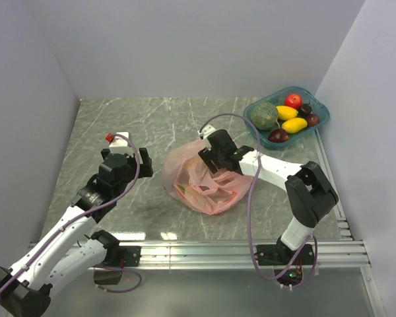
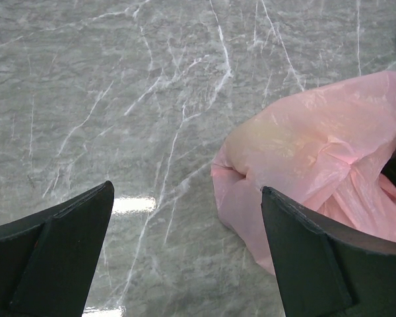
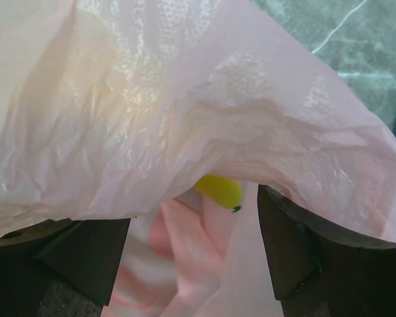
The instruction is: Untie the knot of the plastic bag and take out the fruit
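The bag point(image 1: 198, 191) is lying crumpled at the centre of the counter point(image 1: 119, 119), a soft pink heap with darker folds gathering toward its 6 o'clock side. The knot is not showing clearly among those folds, so I cannot tell whether the handles are tied. The right gripper point(image 3: 193, 218) is reaching in from 3 o'clock and hanging over the bag's 12 o'clock edge. Its wrist view shows the fingers standing wide apart and gripping nothing, with a sheet of pink plastic draping across the top of them. Under that sheet, between the fingers, the rounded end of a yellow fruit point(image 3: 219, 190) is peeking out inside the bag. The left gripper point(image 2: 186, 198) is hovering at the bag's 9 o'clock, near it but not touching. Its fingers are also spread wide, with bare counter between them and the bag's edge just beside the right-hand finger. At 1 o'clock on the counter, well apart from the bag, a teal tray point(image 1: 323, 113) is holding a melon point(image 1: 265, 115), an apple point(image 1: 293, 100), two yellow pieces point(image 1: 286, 112) and a few dark ones.
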Tool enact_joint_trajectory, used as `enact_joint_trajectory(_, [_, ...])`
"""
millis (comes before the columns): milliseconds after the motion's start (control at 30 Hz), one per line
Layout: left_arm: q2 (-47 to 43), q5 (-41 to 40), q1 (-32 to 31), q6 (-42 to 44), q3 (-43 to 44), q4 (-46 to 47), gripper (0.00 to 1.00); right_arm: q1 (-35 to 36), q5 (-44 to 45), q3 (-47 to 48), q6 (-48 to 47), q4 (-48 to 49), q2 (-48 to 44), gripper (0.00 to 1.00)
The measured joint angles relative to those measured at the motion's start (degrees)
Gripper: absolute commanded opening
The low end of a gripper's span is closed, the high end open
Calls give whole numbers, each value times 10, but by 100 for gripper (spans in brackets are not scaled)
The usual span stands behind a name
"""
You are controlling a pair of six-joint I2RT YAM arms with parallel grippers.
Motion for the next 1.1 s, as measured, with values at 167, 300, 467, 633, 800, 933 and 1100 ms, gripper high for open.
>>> enact_joint_trajectory(167, [5,6,0,0,0,0,99,-33,-46,31,-28,0,18,81])
enact_joint_trajectory(300, [10,16,0,0,-1,0,99,-49,-88,53,-42,1,44,75])
enact_joint_trajectory(467, [16,25,0,1,-1,0,99,-55,-149,51,-52,-12,63,67])
enact_joint_trajectory(633, [21,32,0,2,-1,0,99,-54,-182,51,-59,-15,63,34])
enact_joint_trajectory(800, [24,43,0,3,-1,0,99,-50,-195,39,-51,-5,56,1])
enact_joint_trajectory(933, [24,56,0,5,-1,1,99,-37,-190,9,-33,-6,28,0])
enact_joint_trajectory(1100, [26,74,0,6,-1,5,99,9,-164,-17,-6,-41,-31,0])
